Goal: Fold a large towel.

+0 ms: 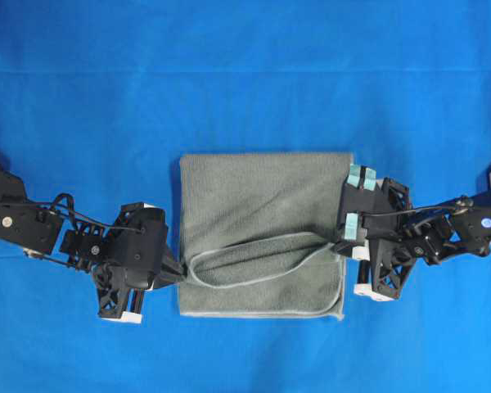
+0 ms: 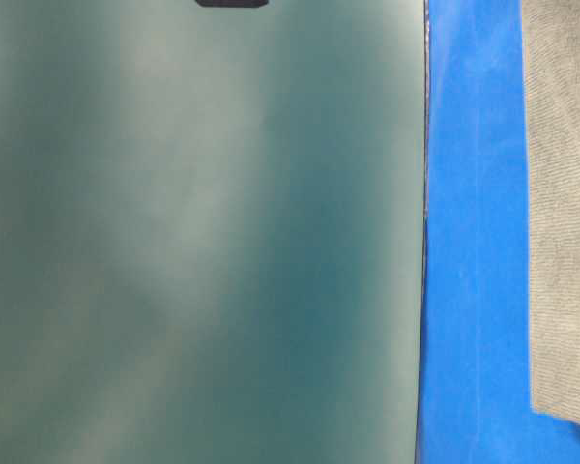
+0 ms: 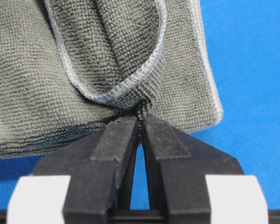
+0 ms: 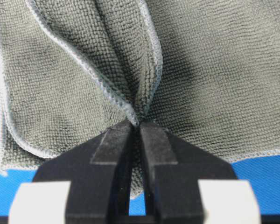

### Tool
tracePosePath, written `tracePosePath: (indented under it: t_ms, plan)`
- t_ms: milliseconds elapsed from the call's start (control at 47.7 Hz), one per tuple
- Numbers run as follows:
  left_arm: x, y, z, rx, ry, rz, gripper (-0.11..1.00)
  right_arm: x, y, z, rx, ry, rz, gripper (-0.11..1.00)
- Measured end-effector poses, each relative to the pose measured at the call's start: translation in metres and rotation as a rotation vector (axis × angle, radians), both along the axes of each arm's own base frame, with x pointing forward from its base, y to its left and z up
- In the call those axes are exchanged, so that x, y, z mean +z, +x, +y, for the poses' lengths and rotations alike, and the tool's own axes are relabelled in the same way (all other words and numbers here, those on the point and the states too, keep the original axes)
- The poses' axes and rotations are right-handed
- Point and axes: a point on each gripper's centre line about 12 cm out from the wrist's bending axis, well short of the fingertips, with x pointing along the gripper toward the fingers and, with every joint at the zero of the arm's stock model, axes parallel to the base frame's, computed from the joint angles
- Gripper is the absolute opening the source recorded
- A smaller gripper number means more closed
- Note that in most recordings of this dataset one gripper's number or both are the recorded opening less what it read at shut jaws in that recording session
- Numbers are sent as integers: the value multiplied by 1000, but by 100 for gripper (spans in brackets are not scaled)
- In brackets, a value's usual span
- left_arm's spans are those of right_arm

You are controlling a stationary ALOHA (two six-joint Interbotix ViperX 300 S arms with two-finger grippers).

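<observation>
2 grippers (L (image 3: 140, 122), R (image 4: 136, 125)) pinching 1 towel (image 1: 254, 196), blue cover (image 1: 229, 74)

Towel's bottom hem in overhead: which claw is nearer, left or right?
Left, slightly. The left claw pinches the towel at its left edge, lower down, closer to the bottom hem. The right claw pinches the right edge, farther up.

The towel (image 1: 262, 205) is nubbly matt microfibre cloth; the table covering (image 1: 245, 74) is smooth blue fabric.
</observation>
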Motion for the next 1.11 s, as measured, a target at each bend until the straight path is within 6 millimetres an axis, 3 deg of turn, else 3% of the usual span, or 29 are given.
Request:
tracePosePath:
  t_ms: [168, 251, 356, 482, 649, 880, 1110]
  plan:
    - [1, -1, -5, -14, -1, -3, 50, 1, 3, 14, 41, 10, -11, 55]
    - [3, 0, -9, -27, 0, -6, 59, 4, 6, 27, 78, 14, -23, 68]
    - [12, -1, -16, -49, -5, -19, 58, 12, 9, 42, 115, 22, -44, 60]
    - [30, -7, -24, -78, -14, -37, 58, 22, 8, 61, 158, 25, -57, 60]
    - [64, -16, -31, -106, -40, -103, 58, 54, 1, 79, 199, 28, -108, 60]
    - [112, -36, -23, -120, -82, -245, 58, 106, -21, 61, 165, 1, -184, 58]
    - [144, -69, -9, -122, -123, -367, 58, 137, -51, 31, 164, -83, -292, 58]
